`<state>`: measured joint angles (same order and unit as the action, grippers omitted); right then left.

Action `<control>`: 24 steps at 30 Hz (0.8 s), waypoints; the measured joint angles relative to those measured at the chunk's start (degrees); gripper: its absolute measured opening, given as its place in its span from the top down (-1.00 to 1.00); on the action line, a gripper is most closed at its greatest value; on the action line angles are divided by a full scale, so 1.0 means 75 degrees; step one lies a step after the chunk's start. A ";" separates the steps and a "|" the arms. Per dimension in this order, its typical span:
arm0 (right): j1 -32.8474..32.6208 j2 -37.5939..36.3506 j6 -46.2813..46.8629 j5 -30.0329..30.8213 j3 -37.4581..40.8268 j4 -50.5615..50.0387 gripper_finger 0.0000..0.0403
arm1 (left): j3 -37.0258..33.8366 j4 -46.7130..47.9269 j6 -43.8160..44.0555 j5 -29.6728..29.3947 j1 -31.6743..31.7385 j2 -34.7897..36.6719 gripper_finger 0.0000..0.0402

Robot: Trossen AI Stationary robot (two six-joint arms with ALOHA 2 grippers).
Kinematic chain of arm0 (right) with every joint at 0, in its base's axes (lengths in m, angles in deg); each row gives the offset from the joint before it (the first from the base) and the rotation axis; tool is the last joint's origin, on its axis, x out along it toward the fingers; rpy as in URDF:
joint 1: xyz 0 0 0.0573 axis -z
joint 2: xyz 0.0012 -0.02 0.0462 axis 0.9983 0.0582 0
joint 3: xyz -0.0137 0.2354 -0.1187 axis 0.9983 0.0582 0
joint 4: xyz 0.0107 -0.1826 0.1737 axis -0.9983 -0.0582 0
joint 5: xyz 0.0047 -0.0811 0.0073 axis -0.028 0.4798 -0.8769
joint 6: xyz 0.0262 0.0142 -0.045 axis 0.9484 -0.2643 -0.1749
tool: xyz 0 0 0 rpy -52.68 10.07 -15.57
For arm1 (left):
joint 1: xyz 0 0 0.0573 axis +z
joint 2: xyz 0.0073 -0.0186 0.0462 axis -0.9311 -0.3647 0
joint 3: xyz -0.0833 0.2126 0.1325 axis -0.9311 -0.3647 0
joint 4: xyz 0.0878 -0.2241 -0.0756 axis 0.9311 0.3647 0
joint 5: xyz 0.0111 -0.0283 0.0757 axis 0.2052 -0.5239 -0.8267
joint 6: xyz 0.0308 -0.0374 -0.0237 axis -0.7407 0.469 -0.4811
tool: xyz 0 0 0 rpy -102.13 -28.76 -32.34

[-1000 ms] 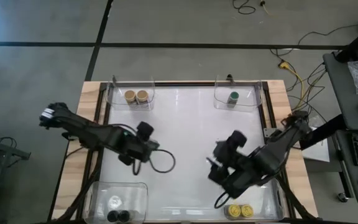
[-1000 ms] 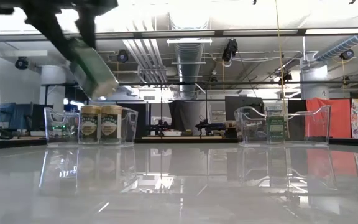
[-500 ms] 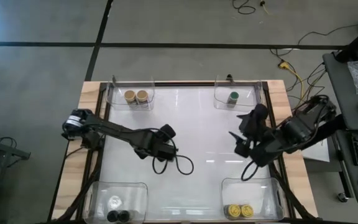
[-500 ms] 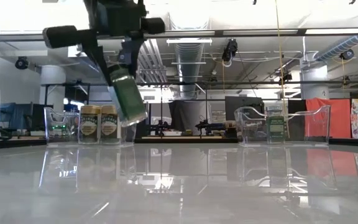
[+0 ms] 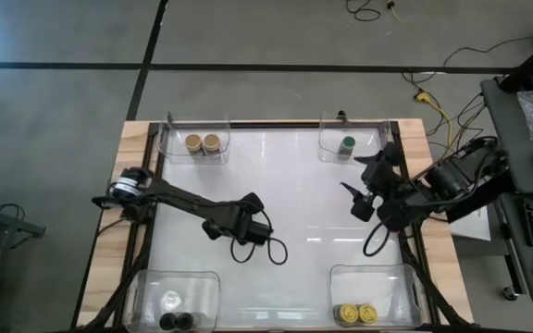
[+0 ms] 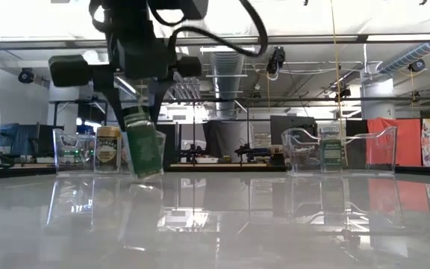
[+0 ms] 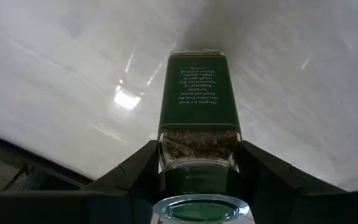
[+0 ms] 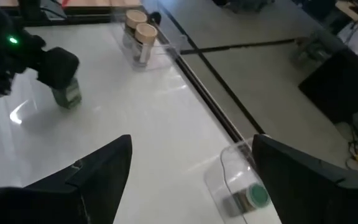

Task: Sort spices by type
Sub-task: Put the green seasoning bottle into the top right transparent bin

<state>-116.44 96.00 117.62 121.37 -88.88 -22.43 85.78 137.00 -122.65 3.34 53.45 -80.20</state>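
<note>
Left gripper (image 6: pixel 142 123), near the middle of the white worktop (image 5: pixel 294 185), is clamped around a green-lidded spice jar (image 7: pixel 198 127), tilted with its base at the surface. Right gripper (image 5: pixel 366 190) hangs with fingers spread wide and empty by the right edge. Clear tubs sit in the corners: the far-right tub (image 5: pixel 350 143) holds one green-lidded jar (image 5: pixel 347 144), the far-left holds two tan-lidded jars (image 5: pixel 203 143).

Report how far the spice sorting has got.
Done: two tan jars, two yellow jars and two black jars sit paired in tubs. In hand: the left gripper holds a green jar low over mid-table. Left: place it beside the other green jar. The right gripper waits open.
</note>
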 joint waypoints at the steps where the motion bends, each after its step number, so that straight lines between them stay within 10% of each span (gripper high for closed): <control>1: 0.0015 0.0034 -0.0082 -0.0011 0.0000 0.0107 -0.60 | 0.0000 0.0003 0.0043 -0.0009 -0.0003 -0.0047 0.13; 24: 0.0161 0.0790 0.0353 -0.0118 0.0003 0.0743 -0.78 | -0.0003 -0.0600 0.1039 -0.0136 -0.0004 -0.0025 -0.31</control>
<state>-115.23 101.92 120.26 120.48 -88.86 -16.85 85.76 132.50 -114.86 2.32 53.42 -80.39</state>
